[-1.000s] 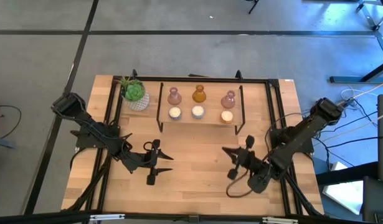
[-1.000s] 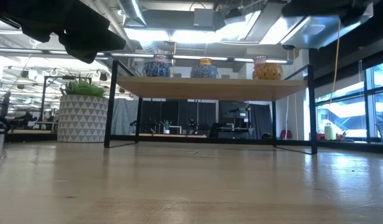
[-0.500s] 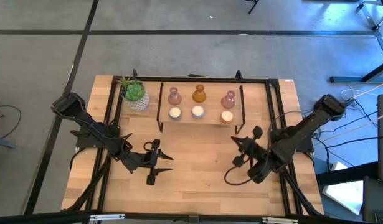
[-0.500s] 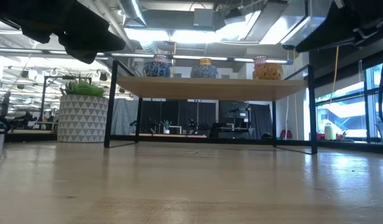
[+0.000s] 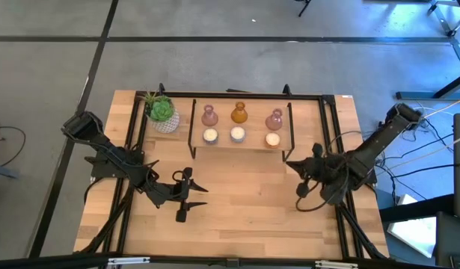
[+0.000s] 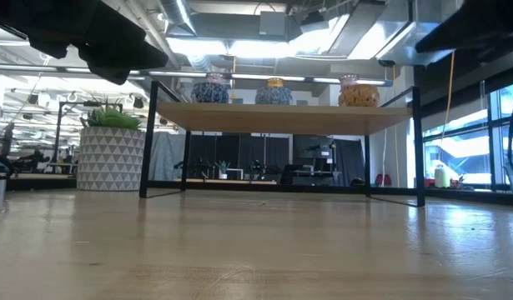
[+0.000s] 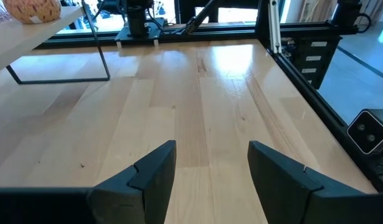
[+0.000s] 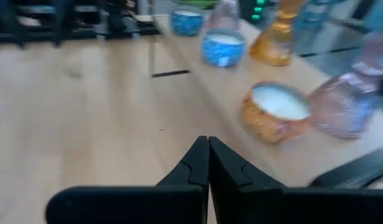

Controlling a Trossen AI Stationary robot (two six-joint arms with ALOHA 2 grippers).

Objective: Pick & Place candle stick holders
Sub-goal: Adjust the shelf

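Wooden table [image 5: 244, 202] under ceiling lights; left pincer [image 7: 211, 163] apart, right pincer [image 8: 208, 163] together.

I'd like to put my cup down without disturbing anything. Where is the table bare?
The widest bare wood lies in front of the shelf, between the left end effector and the right end effector. The shelf top is crowded: three glass holders behind three votives. The plant fills the corner beside it.

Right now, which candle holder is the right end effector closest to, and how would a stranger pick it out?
Find the raised wooden shelf on black legs at the table's far side. On its front row of three round votives, take the orange-patterned votive at the right end, beside the pink glass holder; the other two votives are blue.
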